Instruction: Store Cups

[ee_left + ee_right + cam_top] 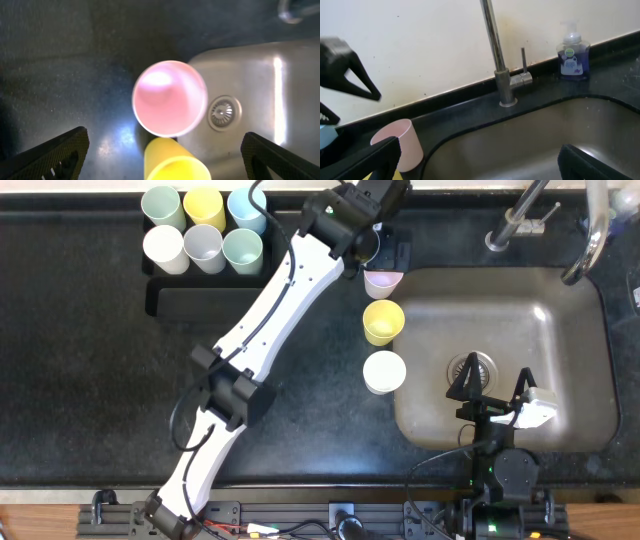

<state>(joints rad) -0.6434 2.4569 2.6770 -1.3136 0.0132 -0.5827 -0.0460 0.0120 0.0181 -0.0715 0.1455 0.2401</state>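
Observation:
Three cups stand in a row on the dark counter along the sink's left rim: a pink cup (382, 281), a yellow cup (383, 321) and a white cup (384, 371). My left gripper (386, 252) hangs open above the pink cup (170, 97), its fingers spread wide on either side and not touching it. The yellow cup (175, 161) sits just beside the pink one. My right gripper (492, 386) is open over the sink basin (560, 330), holding nothing. In the right wrist view the pink cup (400, 144) stands on the counter beside the basin.
A black tray (190, 295) at the back left holds several upright cups (204, 246) in white, green, yellow and blue. The faucet (501, 75) and a soap bottle (574, 57) stand behind the sink. The drain (224, 112) lies in the basin.

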